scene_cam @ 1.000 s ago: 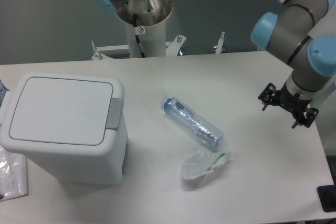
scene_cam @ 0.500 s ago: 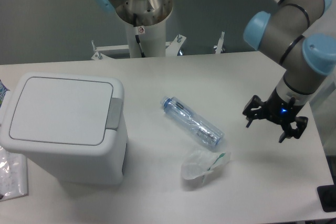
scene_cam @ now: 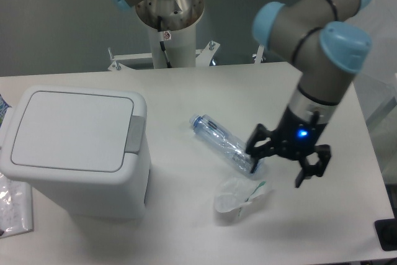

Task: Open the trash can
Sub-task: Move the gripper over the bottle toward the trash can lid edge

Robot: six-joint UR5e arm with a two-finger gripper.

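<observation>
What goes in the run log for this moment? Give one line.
trash can: lid shut, untouched | claw: open, above table by plastic bottle | crumpled wrapper: beside bottle | step: approach pending

UR5e arm reaches in from the top right, grey links with blue joint caps, wrist pointing down over the right half of the desk. Gripper [scene_cam: 280, 166] hangs well above the desk beside the bottle, fingers spread apart, nothing between them, blue light lit.

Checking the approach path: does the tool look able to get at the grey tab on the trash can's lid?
Probably yes. The tool is open over the bottle; bare table lies toward the trash can, whose tab is uncovered.
</observation>
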